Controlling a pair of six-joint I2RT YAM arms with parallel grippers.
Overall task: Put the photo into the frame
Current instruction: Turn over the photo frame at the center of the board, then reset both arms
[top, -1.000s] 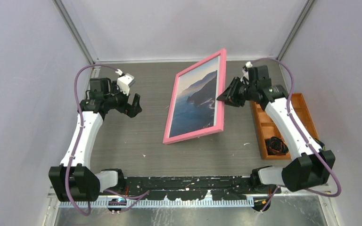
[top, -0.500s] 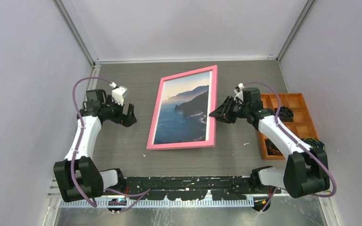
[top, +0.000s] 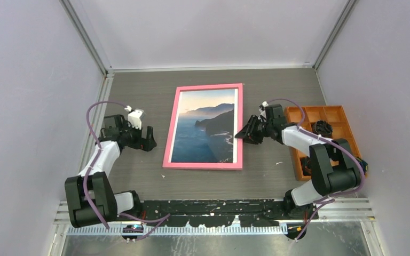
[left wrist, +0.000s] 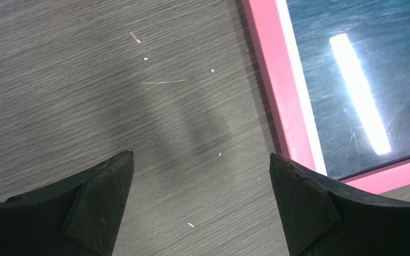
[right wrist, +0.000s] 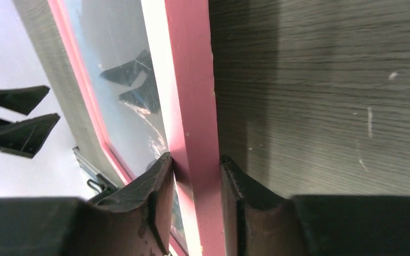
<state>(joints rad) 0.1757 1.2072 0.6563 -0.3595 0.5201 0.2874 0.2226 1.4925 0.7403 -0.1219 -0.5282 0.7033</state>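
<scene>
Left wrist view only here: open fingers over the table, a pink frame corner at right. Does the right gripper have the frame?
Observer: Yes. The right gripper has one finger on each side of the right rail of the frame.
Operator: Is the photo in it?
Observer: From the top camera, the photo shows face up inside the pink border.
</scene>
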